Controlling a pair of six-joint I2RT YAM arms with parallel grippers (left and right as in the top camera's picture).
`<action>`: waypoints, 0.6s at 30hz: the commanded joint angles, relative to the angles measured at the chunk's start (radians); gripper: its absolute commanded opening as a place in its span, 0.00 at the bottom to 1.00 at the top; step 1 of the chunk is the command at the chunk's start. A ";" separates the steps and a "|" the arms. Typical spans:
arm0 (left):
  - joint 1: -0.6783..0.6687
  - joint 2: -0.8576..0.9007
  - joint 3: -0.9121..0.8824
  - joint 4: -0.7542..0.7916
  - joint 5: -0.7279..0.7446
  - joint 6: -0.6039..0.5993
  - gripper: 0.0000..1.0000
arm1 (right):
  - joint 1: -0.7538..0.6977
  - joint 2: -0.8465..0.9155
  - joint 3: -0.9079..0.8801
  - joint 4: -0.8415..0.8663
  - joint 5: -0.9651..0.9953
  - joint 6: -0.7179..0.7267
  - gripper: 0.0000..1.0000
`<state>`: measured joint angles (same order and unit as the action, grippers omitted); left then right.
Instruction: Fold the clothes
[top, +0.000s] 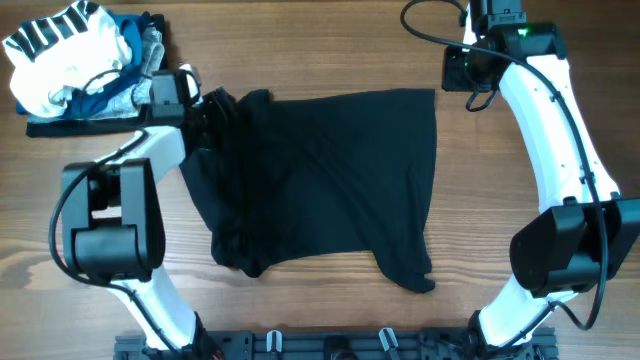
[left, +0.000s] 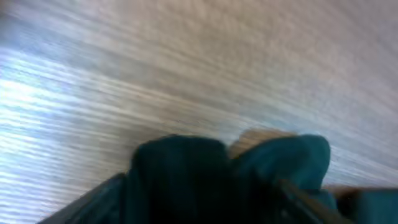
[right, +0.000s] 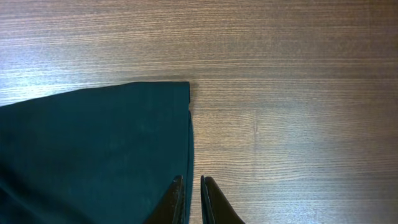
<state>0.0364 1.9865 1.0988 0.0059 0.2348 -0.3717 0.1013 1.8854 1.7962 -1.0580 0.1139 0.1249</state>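
Clothes (top: 320, 180) spread mid-frame. Left gripper (top: 205, 104) at the upper-left corner, grip unclear; right gripper (right: 191, 182) closed, over the upper-right edge.

- Light wooden table (top: 330, 50), grain running side to side.
- One big plain black garment (top: 320, 170) is spread across the middle of it. It's mostly flat, but the left side is bunched up and rumpled.
- Its far right corner lies neat and square on the wood, while the near edge is wrinkly, with a flap sticking out at the near right.
- A pile of clothes (top: 80, 60) sits in the far left corner, white with black stripes plus blue and grey bits, just beside the black one.
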 joint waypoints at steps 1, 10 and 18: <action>-0.019 0.050 -0.018 -0.018 0.027 -0.007 0.16 | 0.002 -0.031 0.016 -0.012 0.017 -0.018 0.09; -0.017 0.030 -0.016 -0.012 -0.016 -0.032 0.04 | 0.003 -0.031 0.016 -0.027 -0.010 -0.018 0.04; -0.017 0.003 0.005 -0.002 -0.026 -0.032 1.00 | 0.003 -0.031 0.016 -0.020 -0.010 -0.021 0.05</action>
<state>0.0196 2.0033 1.1004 0.0177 0.2302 -0.3985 0.1013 1.8854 1.7962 -1.0840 0.1127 0.1204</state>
